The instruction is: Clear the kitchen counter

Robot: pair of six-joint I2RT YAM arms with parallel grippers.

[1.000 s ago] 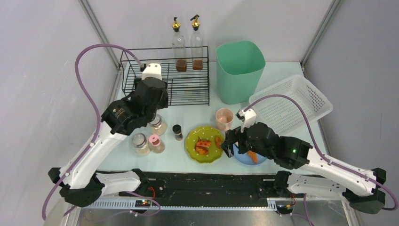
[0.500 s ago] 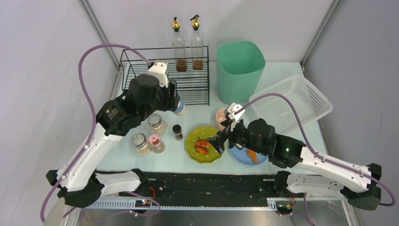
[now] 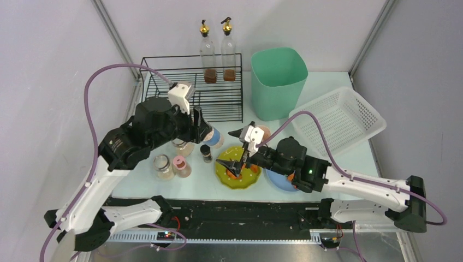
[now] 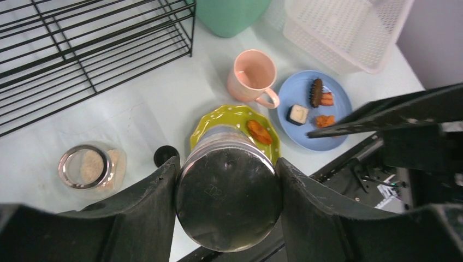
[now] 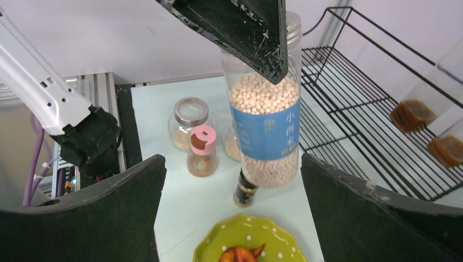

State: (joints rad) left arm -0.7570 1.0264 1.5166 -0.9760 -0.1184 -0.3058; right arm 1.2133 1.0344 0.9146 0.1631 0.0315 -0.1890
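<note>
My left gripper (image 4: 228, 203) is shut on the metal lid of a tall clear jar (image 5: 265, 125) with a blue label, full of pale beads. The jar (image 3: 212, 135) hangs upright above the kitchen counter (image 3: 207, 184), between the wire rack and the green plate. My right gripper (image 3: 233, 150) stands wide open high above the green spotted plate (image 3: 249, 178), which holds orange food scraps. In the right wrist view nothing lies between its fingers (image 5: 82, 218), and the jar hangs straight ahead of them.
On the counter stand two glass jars (image 3: 162, 166), a pink-lidded shaker (image 3: 180, 165), a small dark bottle (image 3: 206, 153), a pink mug (image 4: 252, 76) and a blue plate (image 4: 314, 109) with scraps. Behind are the black wire rack (image 3: 202, 98), two oil bottles (image 3: 207, 52), green bin (image 3: 277, 82) and white basket (image 3: 338, 120).
My left gripper has come away from the rack, forward and to the right, with the jar in it. My right gripper has moved left from the blue plate to over the green plate.
</note>
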